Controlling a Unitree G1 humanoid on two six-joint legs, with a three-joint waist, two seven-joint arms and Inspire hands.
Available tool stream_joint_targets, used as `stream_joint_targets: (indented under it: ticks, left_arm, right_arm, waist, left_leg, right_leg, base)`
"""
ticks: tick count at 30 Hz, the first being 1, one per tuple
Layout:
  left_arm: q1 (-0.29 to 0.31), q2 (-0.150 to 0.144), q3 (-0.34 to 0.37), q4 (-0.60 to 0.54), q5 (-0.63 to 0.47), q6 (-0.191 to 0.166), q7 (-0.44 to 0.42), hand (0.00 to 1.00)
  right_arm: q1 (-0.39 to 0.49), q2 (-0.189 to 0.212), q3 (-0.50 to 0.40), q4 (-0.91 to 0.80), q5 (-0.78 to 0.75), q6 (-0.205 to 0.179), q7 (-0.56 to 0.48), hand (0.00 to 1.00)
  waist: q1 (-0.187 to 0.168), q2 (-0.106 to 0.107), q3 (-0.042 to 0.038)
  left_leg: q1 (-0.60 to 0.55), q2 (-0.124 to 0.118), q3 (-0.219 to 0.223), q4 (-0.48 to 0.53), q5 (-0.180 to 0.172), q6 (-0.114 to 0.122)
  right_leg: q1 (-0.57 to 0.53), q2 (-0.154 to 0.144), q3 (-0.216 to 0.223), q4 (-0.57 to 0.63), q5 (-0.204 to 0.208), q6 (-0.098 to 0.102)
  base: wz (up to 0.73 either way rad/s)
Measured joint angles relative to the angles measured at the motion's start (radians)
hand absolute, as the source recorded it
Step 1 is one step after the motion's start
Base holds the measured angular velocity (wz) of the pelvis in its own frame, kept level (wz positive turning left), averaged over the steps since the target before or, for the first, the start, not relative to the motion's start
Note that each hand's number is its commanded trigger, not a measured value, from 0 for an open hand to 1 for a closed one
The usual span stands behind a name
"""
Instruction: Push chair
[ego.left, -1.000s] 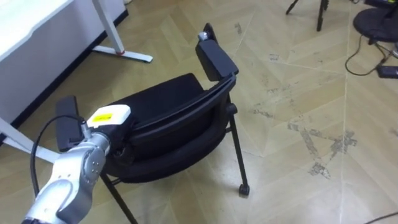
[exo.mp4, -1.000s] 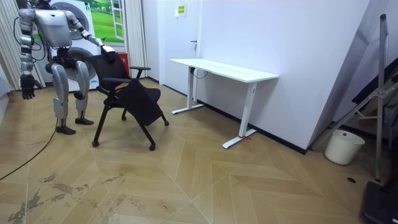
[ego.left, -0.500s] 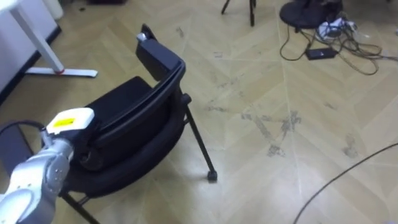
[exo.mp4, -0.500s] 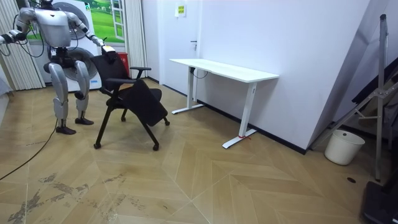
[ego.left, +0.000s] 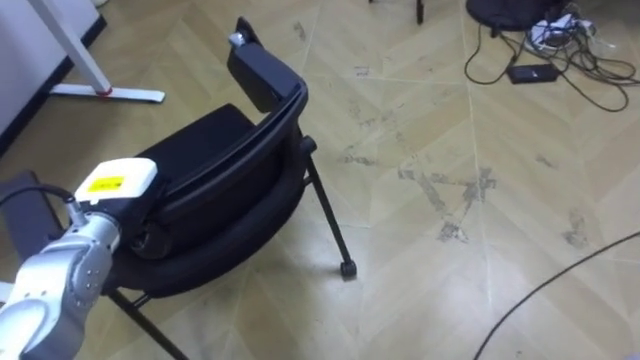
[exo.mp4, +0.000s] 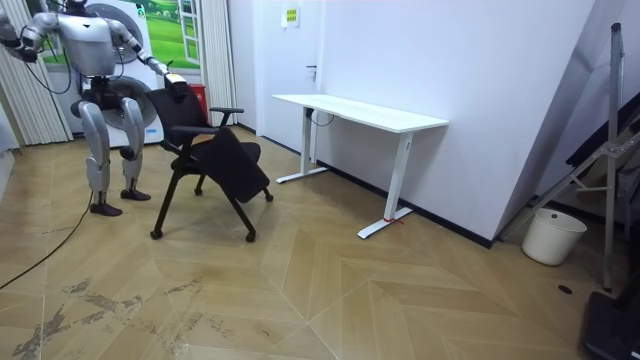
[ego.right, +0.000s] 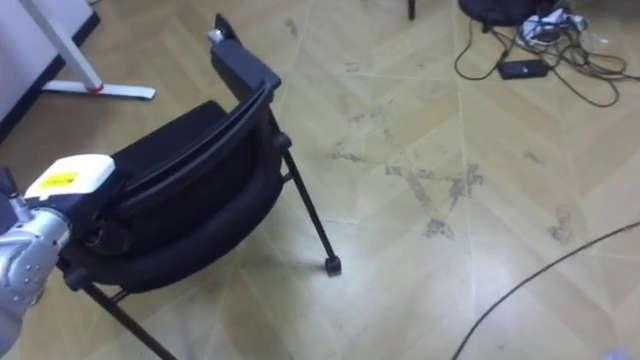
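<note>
- Left hand (ego.left: 118, 188): laid against the top of the chair (ego.left: 215, 170) backrest, at the near left of the eye views. Fingers hidden behind the backrest, so cannot tell whether clenched or released.
- Right hand (exo.mp4: 8, 38): lifted high out to the room view's left, where a second ago it hung down by the leg. Too small to read the fingers. Probably reaching to join the push.
- Chair: on the floor straight before the robot, seat level with a side panel hanging down beside it, castor (ego.left: 347, 269) on the wood. Rolled a little toward the room view's right over the last second, with hardly any shift in the last half. Judged: push begun, then paused or very slow; most of the run still to do.
- Eye views shifted as a whole: camera's own move, not the chair's.
- Around: white counter (exo.mp4: 360, 112) further to the room view's right, its foot (ego.left: 105, 95) at far left of the chair; cables (ego.left: 545, 45) at far right; scuffed patch (ego.left: 445, 195) on the floor; white bucket (exo.mp4: 552, 236) well apart by the wall.
- In the way: nothing seen between chair and counter; counter foot likely the first thing to catch a castor.
</note>
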Motion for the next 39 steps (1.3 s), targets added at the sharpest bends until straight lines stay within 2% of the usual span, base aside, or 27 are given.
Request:
stream_joint_targets:
  ticks: [4,5,7,9,11,14,15,19,23,25,29,31,33,39]
  left_arm:
    - [-0.031,-0.028,-0.038,0.003,0.035,-0.005,0.008,1.00]
    - [-0.035,-0.032,-0.046,0.003,0.036,-0.007,0.010,1.00]
    - [-0.043,-0.034,-0.055,0.000,0.036,-0.016,0.011,1.00]
    - [-0.058,-0.034,-0.076,-0.001,0.036,-0.021,0.011,1.00]
    - [-0.072,-0.033,-0.095,0.000,0.042,-0.023,0.011,1.00]
    - [-0.086,-0.037,-0.107,-0.002,0.074,-0.049,0.010,1.00]
    - [-0.094,-0.038,-0.112,-0.003,0.079,-0.057,0.010,1.00]
    - [-0.106,-0.055,-0.131,0.006,0.089,-0.078,0.010,1.00]
    - [-0.113,-0.057,-0.133,0.013,0.088,-0.107,0.014,1.00]
    - [-0.115,-0.057,-0.133,0.024,0.087,-0.122,0.024,1.00]
    - [-0.124,-0.057,-0.135,0.030,0.082,-0.146,0.039,1.00]
    - [-0.127,-0.058,-0.137,0.030,0.082,-0.153,0.038,1.00]
    - [-0.130,-0.063,-0.137,0.030,0.082,-0.165,0.038,1.00]
    - [-0.136,-0.066,-0.157,0.026,0.082,-0.184,0.038,1.00]
  right_arm:
    - [-0.050,0.000,0.164,-0.036,-0.041,0.025,0.126,0.00]
    - [-0.060,0.000,0.218,-0.044,-0.043,0.047,0.176,0.00]
    - [-0.093,0.000,0.294,-0.046,-0.046,0.066,0.257,0.00]
    - [-0.164,-0.005,0.411,-0.046,-0.045,0.086,0.363,0.00]
    - [-0.196,-0.005,0.491,-0.049,-0.051,0.092,0.429,0.00]
    - [-0.230,-0.005,0.578,-0.056,-0.066,0.097,0.555,0.00]
    - [-0.247,-0.006,0.609,-0.055,-0.070,0.097,0.596,0.00]
    - [-0.261,-0.006,0.719,-0.052,-0.155,0.087,0.751,0.00]
    - [-0.269,-0.007,0.783,-0.020,-0.188,0.069,0.857,0.00]
    - [-0.289,-0.012,0.817,0.027,-0.196,0.062,0.913,0.00]
    - [-0.312,-0.011,0.863,0.097,-0.229,0.051,0.998,0.00]
    - [-0.309,-0.011,0.883,0.125,-0.243,0.050,1.036,0.00]
    - [-0.308,-0.010,0.894,0.147,-0.257,0.050,1.086,0.00]
    - [-0.308,-0.001,0.935,0.218,-0.313,0.050,1.181,0.00]
  waist:
    - [0.056,-0.010,0.0024]
    - [0.071,-0.017,0.0042]
    - [0.093,-0.025,0.0065]
    - [0.109,-0.036,0.0069]
    - [0.128,-0.047,0.0062]
    - [0.155,-0.079,0.0005]
    - [0.167,-0.090,0.0009]
    - [0.207,-0.111,-0.0027]
    - [0.233,-0.111,-0.0015]
    - [0.233,-0.111,-0.0009]
    - [0.245,-0.115,0.0076]
    - [0.249,-0.115,0.0079]
    - [0.251,-0.115,0.0082]
    - [0.274,-0.115,0.0083]
  left_leg:
    - [0.023,-0.001,-0.001,-0.010,0.000,0.000]
    - [0.035,-0.002,-0.003,-0.020,0.000,0.000]
    - [0.047,-0.001,-0.003,-0.027,0.001,-0.002]
    - [0.055,0.000,-0.007,-0.033,0.002,-0.003]
    - [0.066,0.001,-0.015,-0.035,0.003,-0.004]
    - [0.069,0.008,-0.028,-0.035,0.004,-0.006]
    - [0.071,0.009,-0.034,-0.035,0.004,-0.007]
    - [0.090,0.010,-0.060,-0.034,0.004,-0.007]
    - [0.093,0.010,-0.063,-0.036,0.004,-0.007]
    - [0.095,0.011,-0.074,-0.036,0.004,-0.007]
    - [0.095,0.010,-0.083,-0.037,0.004,-0.008]
    - [0.094,0.010,-0.090,-0.037,0.004,-0.008]
    - [0.091,0.009,-0.109,-0.037,0.005,-0.009]
    - [0.104,0.009,-0.136,-0.043,0.006,-0.010]
  right_leg:
    - [0.022,-0.006,-0.026,-0.014,0.001,-0.002]
    - [0.030,-0.007,-0.046,-0.014,0.001,-0.002]
    - [0.038,-0.009,-0.073,-0.013,0.001,-0.002]
    - [0.044,-0.012,-0.103,-0.015,0.001,-0.002]
    - [0.057,-0.012,-0.114,-0.017,0.001,-0.002]
    - [0.073,-0.011,-0.129,-0.034,0.003,-0.004]
    - [0.077,-0.011,-0.142,-0.035,0.003,-0.005]
    - [0.117,-0.010,-0.171,-0.070,0.013,-0.019]
    - [0.121,-0.010,-0.174,-0.071,0.013,-0.019]
    - [0.125,-0.009,-0.178,-0.071,0.013,-0.019]
    - [0.135,-0.009,-0.193,-0.086,0.013,-0.019]
    - [0.137,-0.008,-0.195,-0.086,0.013,-0.019]
    - [0.138,-0.009,-0.217,-0.086,0.013,-0.019]
    - [0.151,-0.007,-0.226,-0.085,0.013,-0.019]
  base:
    - [-0.02]
    - [0.00]
    - [0.00]
    - [0.06]
    - [0.09]
    - [0.13]
    - [0.13]
    - [0.07]
    - [0.03]
    - [0.10]
    - [0.08]
    - [0.06]
    - [0.15]
    - [0.05]
